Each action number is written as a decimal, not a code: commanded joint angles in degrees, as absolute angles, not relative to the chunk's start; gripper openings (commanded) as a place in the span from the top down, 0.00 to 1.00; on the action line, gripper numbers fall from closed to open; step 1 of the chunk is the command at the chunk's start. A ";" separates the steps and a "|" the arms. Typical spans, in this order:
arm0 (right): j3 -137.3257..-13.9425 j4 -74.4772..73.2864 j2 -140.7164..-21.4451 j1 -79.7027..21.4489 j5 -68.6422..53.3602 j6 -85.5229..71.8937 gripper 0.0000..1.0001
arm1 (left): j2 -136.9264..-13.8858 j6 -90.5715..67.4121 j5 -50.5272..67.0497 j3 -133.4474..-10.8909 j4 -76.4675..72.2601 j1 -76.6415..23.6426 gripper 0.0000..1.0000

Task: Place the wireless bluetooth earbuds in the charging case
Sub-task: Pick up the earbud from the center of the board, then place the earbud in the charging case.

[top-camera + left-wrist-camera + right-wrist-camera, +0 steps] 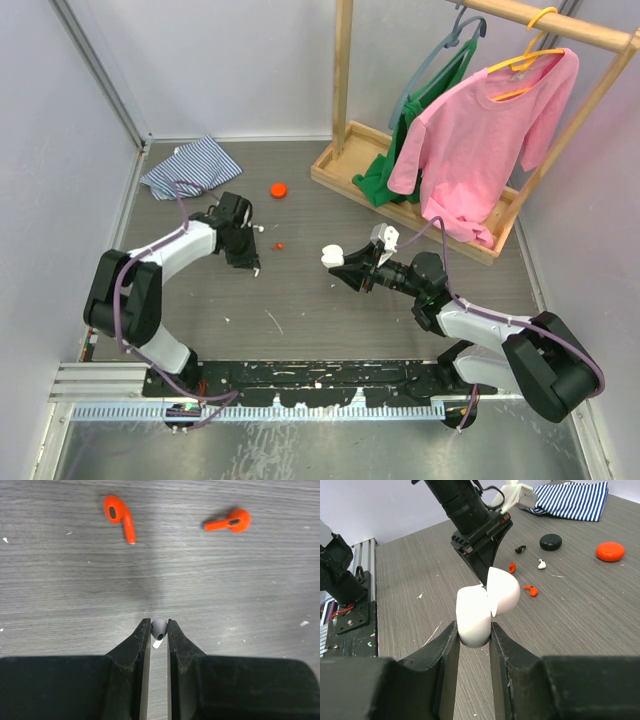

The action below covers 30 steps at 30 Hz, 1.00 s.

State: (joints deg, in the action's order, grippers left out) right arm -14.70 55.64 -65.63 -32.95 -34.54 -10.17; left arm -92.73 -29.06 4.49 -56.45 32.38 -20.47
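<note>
My right gripper [474,627] is shut on the white charging case [481,611], lid open, held above the table; it also shows in the top view [333,256]. My left gripper [159,625] is shut on a white earbud [158,629] just above the table. In the right wrist view the left gripper's fingers [482,567] stand right behind the case. Two red-orange earbuds [120,517] [231,522] lie on the table ahead of the left gripper. Another white earbud [542,564] and a black earbud [520,548] lie farther back.
A black puck [550,541] and an orange puck [279,189] lie behind the earbuds. A striped cloth [190,168] lies at the back left. A wooden clothes rack [420,195] with pink and green shirts stands at the back right.
</note>
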 commanded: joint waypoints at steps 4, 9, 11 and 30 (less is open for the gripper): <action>-16.73 58.83 -64.59 -33.20 -34.54 -9.50 0.99 | -81.47 -29.35 10.68 -51.81 20.55 -20.76 0.90; -16.73 59.95 -64.10 -33.22 -35.51 -10.61 0.99 | -73.64 -29.64 15.29 -47.97 11.62 -20.74 0.90; -16.78 59.98 -63.74 -33.21 -35.92 -10.93 0.99 | -70.21 -29.56 17.69 -46.46 7.69 -20.77 0.90; -21.60 60.21 -64.78 -33.22 -40.25 -12.47 0.99 | -55.59 -35.38 38.71 -39.86 -25.76 -21.07 0.92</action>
State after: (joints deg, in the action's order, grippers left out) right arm -18.20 55.75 -64.90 -32.95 -37.78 -11.16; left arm -58.54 -32.27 33.56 -40.86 -13.39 -20.62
